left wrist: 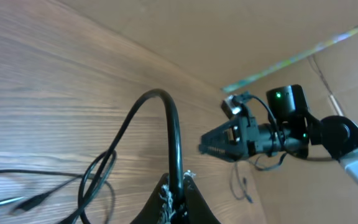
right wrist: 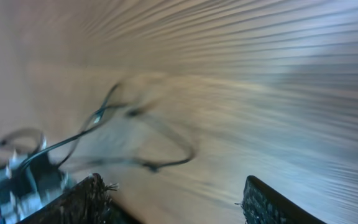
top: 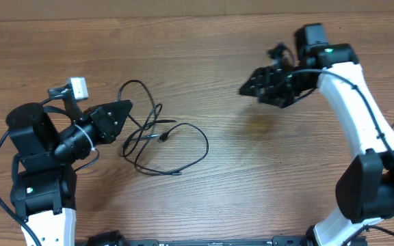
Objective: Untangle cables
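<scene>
Showing white shells on the left arm (top: 46, 229) and right arm (top: 351, 102), with bulky black joints (top: 29, 133) between. Ending in a black wedge-shaped left gripper (top: 127, 106) and right gripper (top: 243, 89) with ridged fingers (right wrist: 86, 199). Glowing from a small green light (top: 329, 50) at the right wrist. Trailing a thin black wire (top: 371, 113) along the white casing. Carrying a pale camera block (top: 77, 87).

Wood-grain table (top: 252, 171), plain brown cardboard wall (left wrist: 229, 31) behind it
</scene>
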Robot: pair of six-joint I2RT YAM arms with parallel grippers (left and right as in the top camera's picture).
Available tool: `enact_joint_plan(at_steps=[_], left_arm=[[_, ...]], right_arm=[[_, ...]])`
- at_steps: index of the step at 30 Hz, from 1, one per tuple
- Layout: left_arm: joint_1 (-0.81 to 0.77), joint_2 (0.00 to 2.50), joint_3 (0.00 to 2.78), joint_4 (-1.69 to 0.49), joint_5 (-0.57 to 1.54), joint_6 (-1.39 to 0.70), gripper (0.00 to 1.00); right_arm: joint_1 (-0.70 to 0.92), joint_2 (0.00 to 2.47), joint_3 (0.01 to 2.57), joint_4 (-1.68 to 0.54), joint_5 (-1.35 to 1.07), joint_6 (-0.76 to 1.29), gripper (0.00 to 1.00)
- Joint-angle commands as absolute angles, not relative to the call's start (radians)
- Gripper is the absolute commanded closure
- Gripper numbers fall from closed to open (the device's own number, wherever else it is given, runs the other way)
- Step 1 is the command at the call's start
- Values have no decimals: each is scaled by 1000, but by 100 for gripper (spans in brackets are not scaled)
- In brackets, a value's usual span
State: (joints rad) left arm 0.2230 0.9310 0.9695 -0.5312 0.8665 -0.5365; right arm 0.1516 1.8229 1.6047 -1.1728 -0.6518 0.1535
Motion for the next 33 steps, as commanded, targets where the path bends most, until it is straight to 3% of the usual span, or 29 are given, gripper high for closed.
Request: enact_joint_plan(at_steps=[1,11,16,24,27,33], left_arm=[[148,921,987,-484,809,-646,96],[9,921,987,-379,722,-763,96],[-18,921,987,-305,733,-829,96],[-23,920,987,-210,851,-892,96],[-23,920,987,-142,895,-907,96],[-23,920,987,-31,937,-947,96]], right_arm=[[258,1776,1638,-1182,-720,122,31],[433,1776,1638,-1127,-719,126,30],[461,1776,1637,-1016,-679,132,12],[477,1778,1637,-863,-467,308,8],[477,1784,1637,-818,-383,382,2],[477,1797,1637,-688,-367,416,0]])
